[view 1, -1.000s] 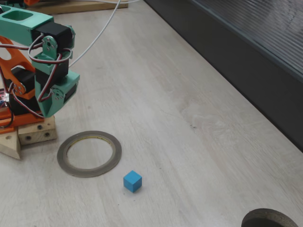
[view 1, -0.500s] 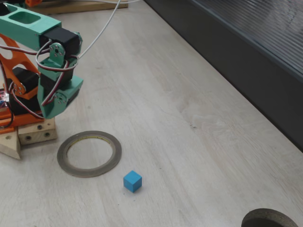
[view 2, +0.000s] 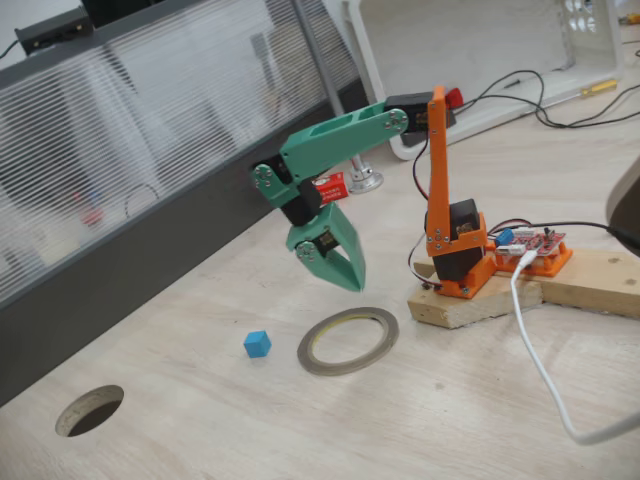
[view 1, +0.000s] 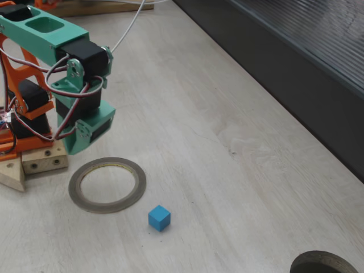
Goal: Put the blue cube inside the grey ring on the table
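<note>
Since the earlier frame, you swung the gripper point(view 2: 352, 282) outward above the grey ring point(view 1: 107, 184); its fingers looked pressed together, empty. Your blue cube point(view 1: 159, 218) sat on the table point(view 1: 227, 142) just outside the ring.

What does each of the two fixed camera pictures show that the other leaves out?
In a fixed view, the gripper hangs fingers-down above the table, in front of a small red box. In a fixed view looking steeply down, you see screws in the wooden block under the arm. Both fixed views share the blue cube lying just outside the grey ring, the white cable and a dark round hole.
</note>
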Tool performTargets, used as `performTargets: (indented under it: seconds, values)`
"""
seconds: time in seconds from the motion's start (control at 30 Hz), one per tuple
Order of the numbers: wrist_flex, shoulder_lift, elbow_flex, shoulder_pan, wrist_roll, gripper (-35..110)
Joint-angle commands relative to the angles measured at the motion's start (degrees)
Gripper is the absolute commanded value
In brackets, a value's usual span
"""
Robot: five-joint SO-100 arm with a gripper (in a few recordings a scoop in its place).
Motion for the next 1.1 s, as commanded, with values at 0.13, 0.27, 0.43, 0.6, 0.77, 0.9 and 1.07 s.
performTargets:
  seconds: [0.13,0.27,0.43,0.6,0.77,0.9,1.07]
  values:
    - [-9.4,-9.1,-12.9,1.3,0.1,1]
    - [-17.3,-12.7,-15.1,1.3,0.1,1]
    - [-25.4,-14.4,-15.1,1.4,0.1,1]
    - [-31.7,-14.5,-15.2,1.6,0.1,1]
    - [-35.8,-16.9,-15.3,7.3,0.0,1]
    - [-36.0,-17.8,-15.3,8.9,0.0,1]
    - [-36.0,-17.9,-21.0,8.9,0.0,1]
